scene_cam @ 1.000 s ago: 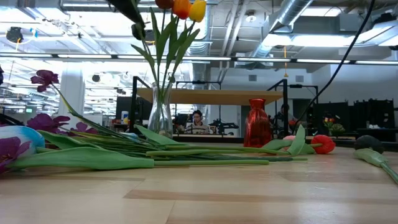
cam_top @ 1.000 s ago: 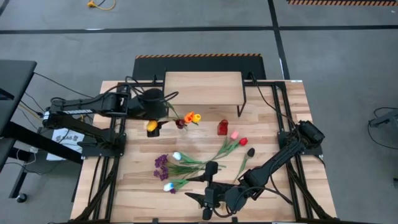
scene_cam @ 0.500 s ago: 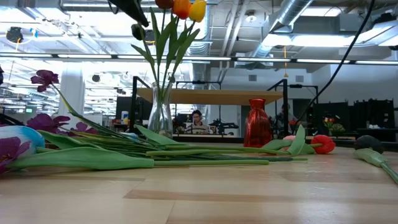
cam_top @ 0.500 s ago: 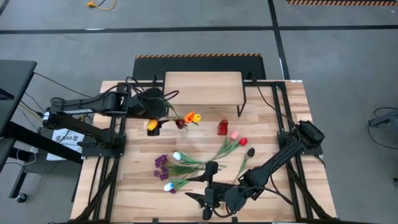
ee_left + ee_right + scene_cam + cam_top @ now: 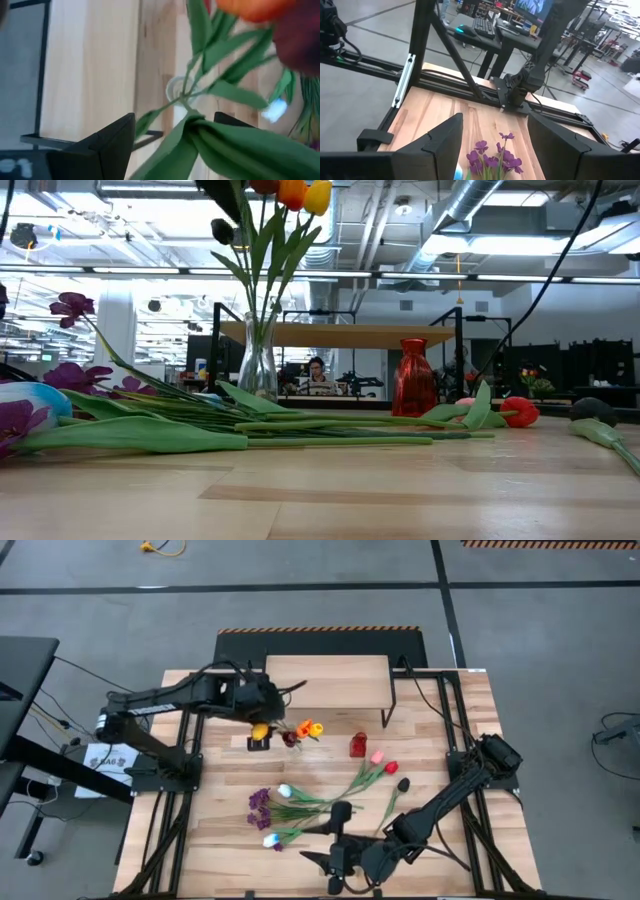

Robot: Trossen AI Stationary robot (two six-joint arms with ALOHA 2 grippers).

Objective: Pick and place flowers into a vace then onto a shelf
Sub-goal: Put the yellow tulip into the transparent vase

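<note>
A clear glass vase [image 5: 257, 365] stands left of centre and holds tulips with red, orange and yellow heads [image 5: 292, 192]. My left gripper [image 5: 175, 117] hangs open above it, slanting down, with broad green leaves [image 5: 225, 150] and a stem between its fingers. The vase's mouth [image 5: 176, 90] lies below. A further yellow head [image 5: 260, 730] shows by this gripper [image 5: 268, 710]. More flowers [image 5: 300, 805] lie flat on the table. The shelf [image 5: 325, 680] stands at the far edge. My right gripper [image 5: 494, 120] waits open near the front edge [image 5: 338, 862]. My left gripper stands open around the green leaves [image 5: 200, 135] above the vase, coming from above at a slant. Whether either finger touches the leaves or the stem I cannot tell, since the leaves cover the finger ends.
A small red vase [image 5: 358, 745] stands right of the glass one, in front of the shelf's black legs [image 5: 388, 710]. Pink, red and dark tulips [image 5: 385, 768] lie at centre right. Purple sprigs [image 5: 260, 805] lie at centre left. Bare boards lie along the table's left side.
My left gripper has gone toward the table's right edge, closer to the vase, and has tipped more steeply down. The yellow head beside it has shifted with it toward the vase. The flowers in the vase and on the table have stayed put.
</note>
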